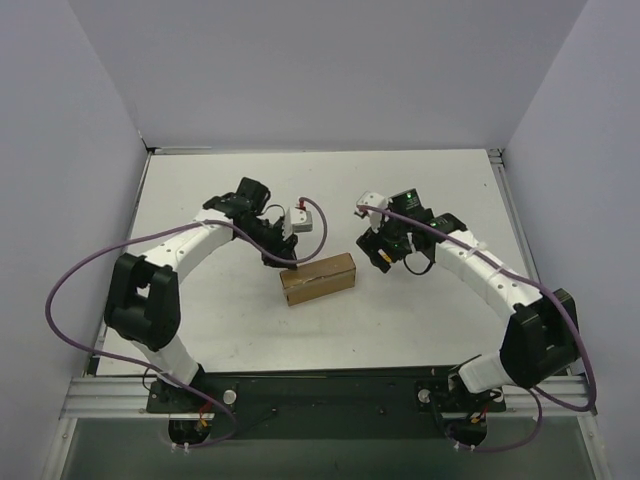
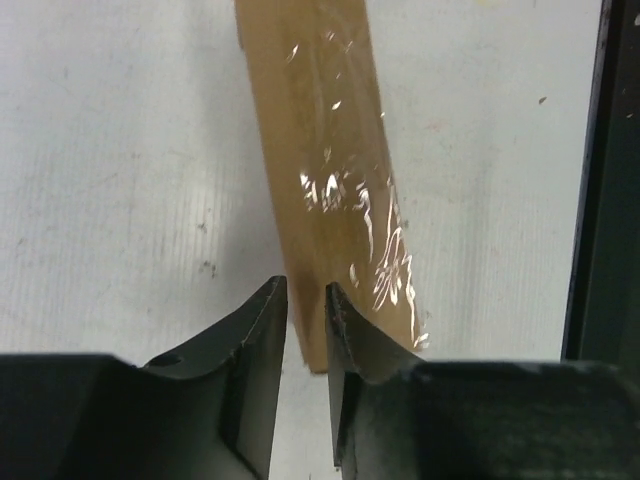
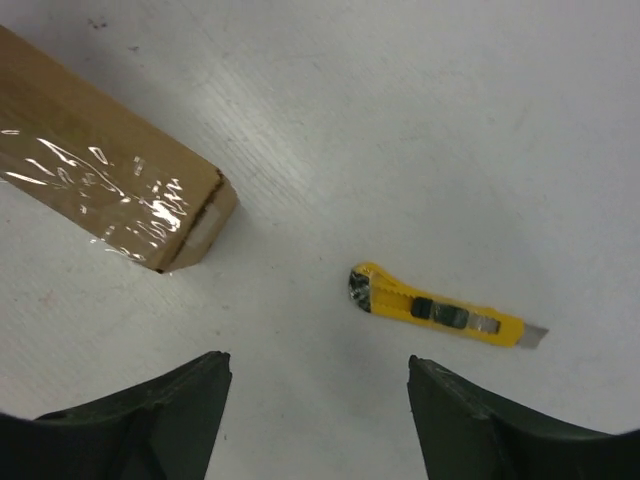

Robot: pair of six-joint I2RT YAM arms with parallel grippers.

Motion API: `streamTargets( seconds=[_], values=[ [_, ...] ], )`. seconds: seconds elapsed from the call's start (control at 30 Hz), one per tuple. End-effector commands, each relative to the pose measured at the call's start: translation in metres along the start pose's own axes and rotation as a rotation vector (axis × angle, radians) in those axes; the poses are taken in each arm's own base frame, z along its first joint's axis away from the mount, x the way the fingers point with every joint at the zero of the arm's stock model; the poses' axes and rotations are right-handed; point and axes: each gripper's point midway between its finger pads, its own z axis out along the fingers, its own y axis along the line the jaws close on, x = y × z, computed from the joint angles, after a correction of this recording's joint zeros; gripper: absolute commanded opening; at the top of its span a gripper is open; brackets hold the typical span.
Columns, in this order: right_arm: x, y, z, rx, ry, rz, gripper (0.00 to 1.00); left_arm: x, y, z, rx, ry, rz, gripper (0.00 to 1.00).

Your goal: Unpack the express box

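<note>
From above, the express box [image 1: 319,278] lies mid-table, the left gripper [image 1: 284,262] at its left end. The left wrist view shows these jaws nearly closed, holding nothing; they may push the taped box. The right gripper [image 3: 318,375], wide open and empty, hovers near the box's right end; the utility knife [image 3: 446,317] could skid.

The express box [image 3: 110,190] runs off the left edge of the right wrist view, and off the top edge in the left wrist view. In the top view the utility knife shows between the right gripper's fingers.
</note>
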Motion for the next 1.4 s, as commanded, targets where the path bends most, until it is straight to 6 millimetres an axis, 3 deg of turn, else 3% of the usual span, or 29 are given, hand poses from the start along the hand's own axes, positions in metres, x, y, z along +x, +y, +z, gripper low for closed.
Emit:
streamTargets(
  seconds=[0.0,0.17,0.33,0.4,0.47,0.5,0.57,0.6,0.67,0.7,0.8,0.93,1.17,1.37],
  values=[
    [-0.040,0.000,0.016,-0.056,-0.089,-0.040,0.63,0.001,-0.002,-0.051,-0.073,-0.033,0.023,0.27],
    [-0.071,-0.012,0.043,-0.057,-0.106,0.058,0.52,0.026,-0.019,-0.061,-0.061,-0.022,-0.018,0.00],
    [-0.075,-0.012,0.075,-0.073,-0.077,0.153,0.44,0.045,-0.039,-0.048,0.044,-0.012,-0.113,0.00],
    [-0.072,-0.026,0.077,0.018,-0.050,0.206,0.40,0.053,-0.035,-0.043,0.027,0.006,-0.130,0.00],
    [-0.058,-0.039,0.071,0.109,-0.023,0.251,0.21,0.050,-0.029,-0.044,0.011,0.001,-0.134,0.00],
    [-0.049,-0.052,0.065,0.175,-0.008,0.277,0.17,0.048,-0.026,-0.045,0.008,-0.002,-0.131,0.00],
    [-0.042,-0.057,0.044,0.207,-0.021,0.289,0.14,0.034,-0.015,-0.049,-0.012,-0.020,-0.116,0.00],
    [-0.024,-0.046,0.042,0.173,0.010,0.280,0.13,0.028,-0.008,-0.050,-0.025,-0.030,-0.111,0.00],
    [-0.022,-0.031,0.024,0.110,-0.024,0.216,0.10,0.011,0.009,-0.053,-0.055,-0.063,-0.135,0.00],
    [-0.011,-0.011,0.018,0.030,-0.018,0.194,0.09,0.002,0.021,-0.053,-0.082,-0.087,-0.124,0.00],
    [0.004,0.020,0.016,-0.075,0.000,0.112,0.00,-0.013,0.050,-0.045,-0.133,-0.139,-0.191,0.00],
    [0.012,0.077,0.019,-0.266,-0.004,-0.029,0.00,-0.004,0.069,-0.019,-0.119,-0.124,-0.320,0.00],
    [-0.003,0.099,0.041,-0.345,-0.025,-0.094,0.00,0.007,0.062,0.007,-0.092,-0.107,-0.429,0.00],
    [-0.031,0.094,0.050,-0.283,-0.070,0.031,0.00,0.016,0.034,0.018,-0.031,-0.081,-0.436,0.00]
  ],
)
